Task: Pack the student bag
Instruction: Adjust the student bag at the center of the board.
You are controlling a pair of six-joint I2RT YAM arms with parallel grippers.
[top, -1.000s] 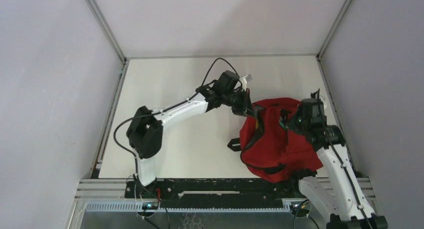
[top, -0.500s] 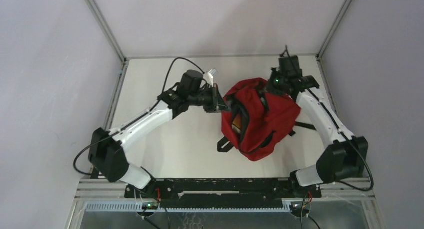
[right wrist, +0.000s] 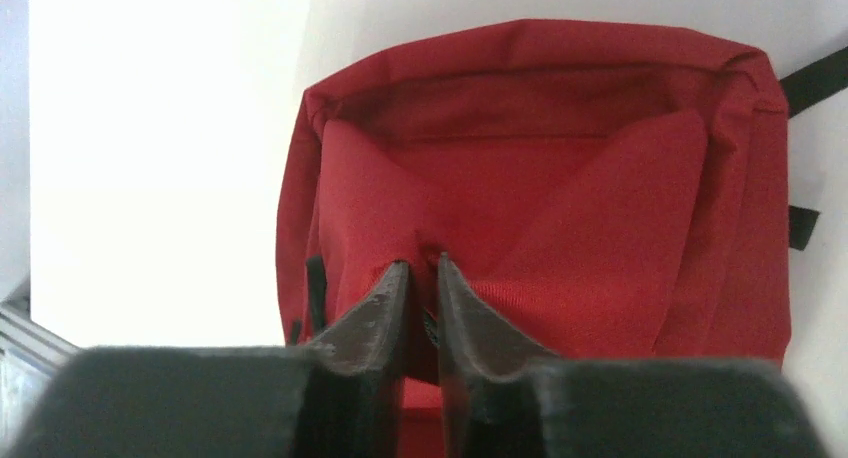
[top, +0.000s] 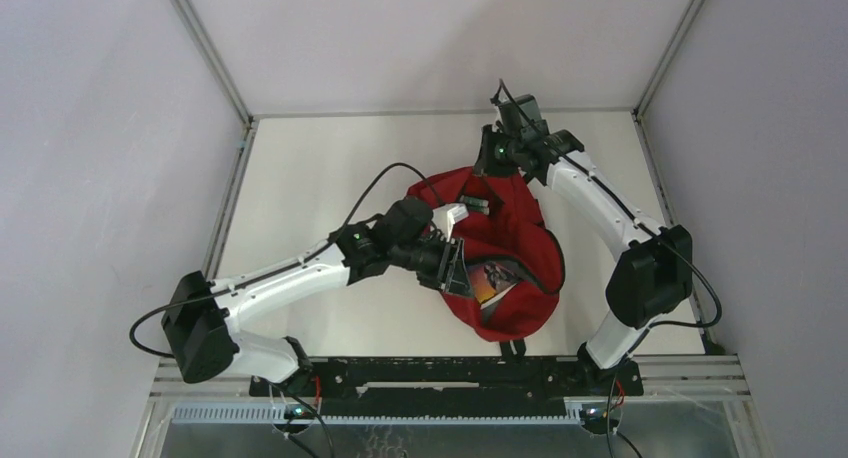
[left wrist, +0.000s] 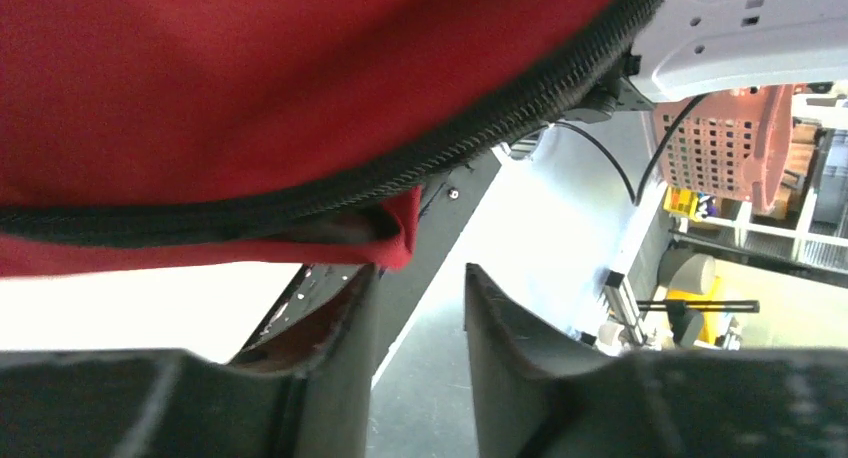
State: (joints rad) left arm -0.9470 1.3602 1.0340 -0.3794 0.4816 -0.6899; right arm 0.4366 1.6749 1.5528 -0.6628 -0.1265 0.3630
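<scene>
You've swung the student bag (top: 510, 243) left toward the middle of the bench (top: 320, 178), your right pincer (top: 488, 170) now at its far side. Your left pincer (top: 452, 268) has moved to its near-left edge, jaws parted.

Red backpack (top: 520, 233) on the tabletop (top: 300, 178): left gripper (top: 452, 266) at its open mouth, a printed item (top: 494, 278), perhaps a book, just right of it; right gripper (top: 488, 170) touching its far edge.

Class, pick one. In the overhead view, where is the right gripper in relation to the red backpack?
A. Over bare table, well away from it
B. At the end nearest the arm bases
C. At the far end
C: the right gripper is at the far end of the student bag, the end away from the arm bases.
</scene>
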